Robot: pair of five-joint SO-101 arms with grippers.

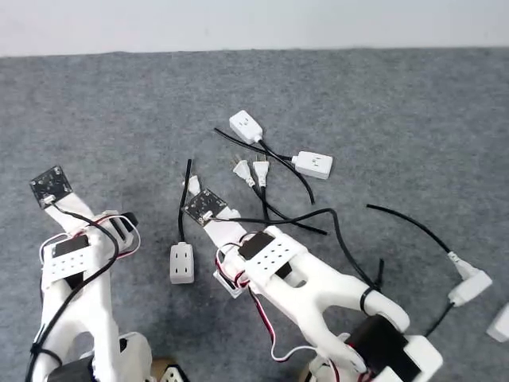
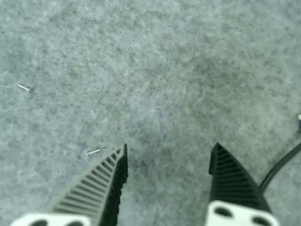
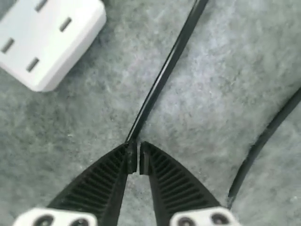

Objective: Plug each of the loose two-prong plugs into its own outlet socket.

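Observation:
Two loose white two-prong plugs [image 1: 240, 169] [image 1: 260, 169] lie side by side mid-table, their black cords trailing toward me. Beyond them lie two white outlet sockets [image 1: 246, 126] [image 1: 312, 163]. A third socket [image 1: 181, 263] [image 3: 47, 37] lies nearer, and its black cord [image 1: 184, 208] [image 3: 164, 75] runs away from it. My right gripper [image 3: 135, 153] [image 1: 192, 188] is shut and empty by a black cord, low on the carpet. Over bare carpet at the left, my left gripper [image 2: 167, 160] is open and holds nothing; a black cord [image 2: 282, 165] crosses the edge of its view.
Another white socket or plug on a cord [image 1: 469, 286] lies at the right, with one more white piece [image 1: 499, 322] at the table's right edge. Black cords [image 1: 342, 231] loop across the middle. Two small pale bits [image 2: 23, 87] [image 2: 93, 151] lie on the grey carpet.

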